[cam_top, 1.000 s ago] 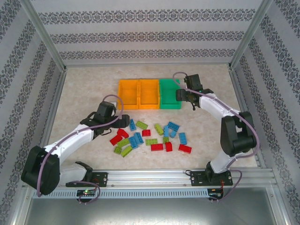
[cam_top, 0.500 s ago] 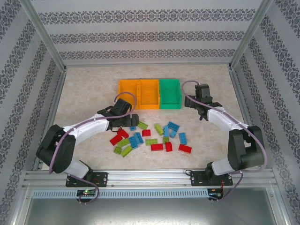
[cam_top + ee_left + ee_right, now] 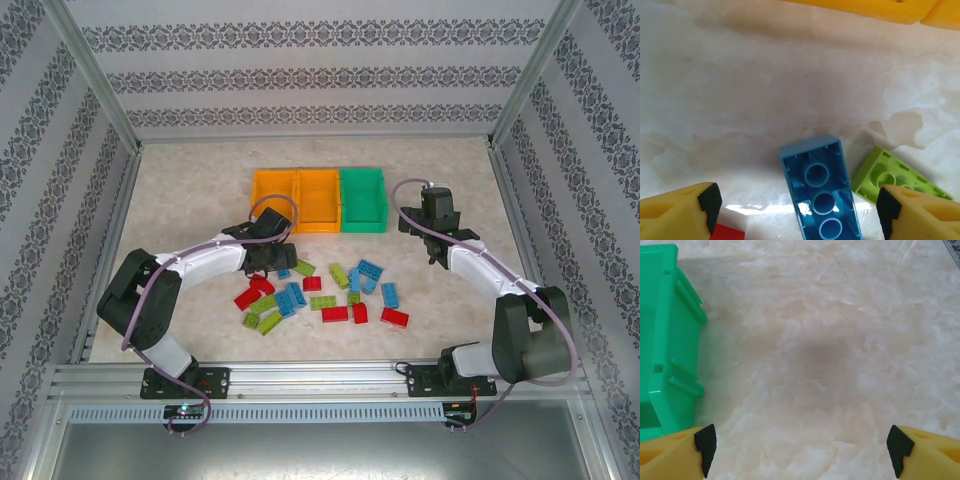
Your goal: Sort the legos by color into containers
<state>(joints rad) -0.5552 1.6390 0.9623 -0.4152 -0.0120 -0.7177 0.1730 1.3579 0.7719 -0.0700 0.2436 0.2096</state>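
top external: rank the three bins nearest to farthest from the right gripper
1. green bin, right end of the row, just to the left of the right gripper.
2. middle orange bin, touching the green one's other side.
3. left orange bin, far left end of the row.

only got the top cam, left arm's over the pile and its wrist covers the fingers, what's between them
observer: the left wrist view shows a light blue lego lying hollow side up between the fingers of the open left gripper, with neither pad touching it.
operator: anything crowding it
observer: a lime green lego lies close beside it, partly under one fingertip. I can't tell if the two touch.
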